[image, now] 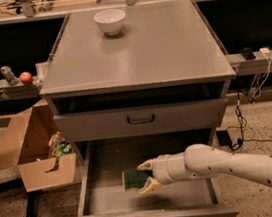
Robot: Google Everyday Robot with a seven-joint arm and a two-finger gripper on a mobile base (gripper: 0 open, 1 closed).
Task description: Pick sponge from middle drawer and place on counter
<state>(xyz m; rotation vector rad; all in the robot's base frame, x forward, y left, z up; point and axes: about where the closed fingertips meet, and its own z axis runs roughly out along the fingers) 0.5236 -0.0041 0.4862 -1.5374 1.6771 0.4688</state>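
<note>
A: Lab floor's speckled, grey cabinet mid-room, bowl (pixel 110 20) at the back of its top surface (pixel 163 51). Where's the sponge (pixel 132 178)?

B: Held in the air above the open drawer's floor, green face toward us. Gripper (pixel 146 176) is on it, arm coming in from the right. Fingers (pixel 147 165) are clamped on the sponge, one above, one below.

A: Risks?

B: Foam squashes, so the hold may be on an edge only & could slip on the way up. Also the upper drawer front (pixel 141 120) sits right above. Lift straight up & the wrist or sponge prob. clips it, knocking the sponge loose. Needs to back out first, I'd say. Then set down clear of the bowl, else it gets nudged.
</note>
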